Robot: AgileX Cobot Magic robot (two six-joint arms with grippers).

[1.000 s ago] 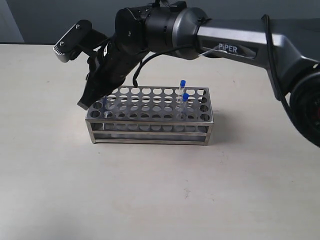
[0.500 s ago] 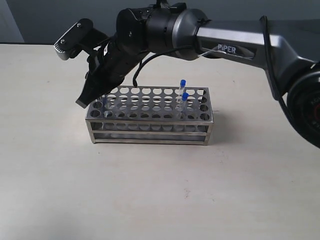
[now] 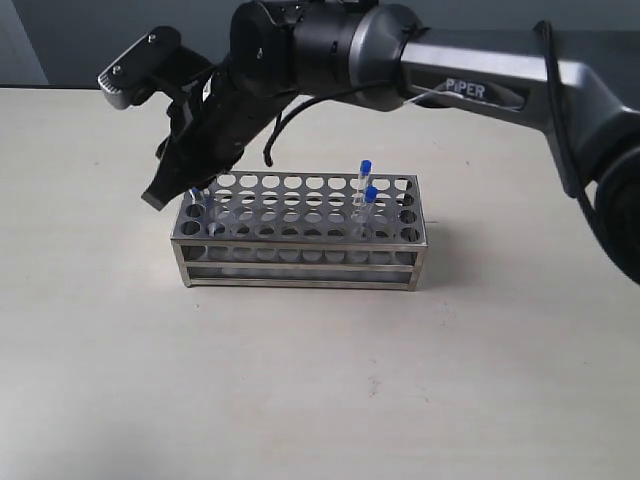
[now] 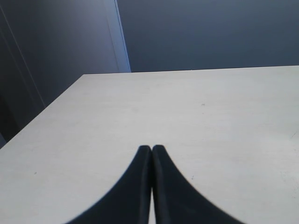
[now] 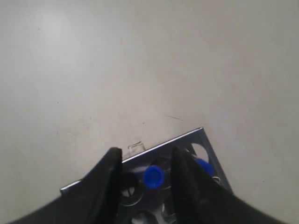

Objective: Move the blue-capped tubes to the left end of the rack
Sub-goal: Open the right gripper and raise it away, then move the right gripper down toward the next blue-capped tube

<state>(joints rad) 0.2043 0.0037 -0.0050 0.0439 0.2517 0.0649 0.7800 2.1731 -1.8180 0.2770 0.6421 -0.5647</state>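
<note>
We see the right gripper [image 5: 145, 156] reaching across to the left end of the steel rack [image 3: 300, 266]. Its two fingers are spread apart and hang just above the pierced top plate. In the right wrist view a first blue-capped tube [image 5: 153, 176] stands in a hole at that end, between the parted fingers. There is clear space on both sides of its cap, so the gripper grasps nothing. A second blue-capped tube [image 5: 202, 164] sits in a hole just beside it, outside the fingers. In the exterior view a third blue-capped tube [image 3: 366, 170] and a fourth blue-capped tube [image 3: 371, 194] stand upright toward the rack's right end, one just behind the other, well apart from the gripper. The rack rests on a pale table [image 3: 300, 400]. The left gripper [image 4: 152, 150] hovers over bare tabletop with its fingers pressed together, holding nothing.
</note>
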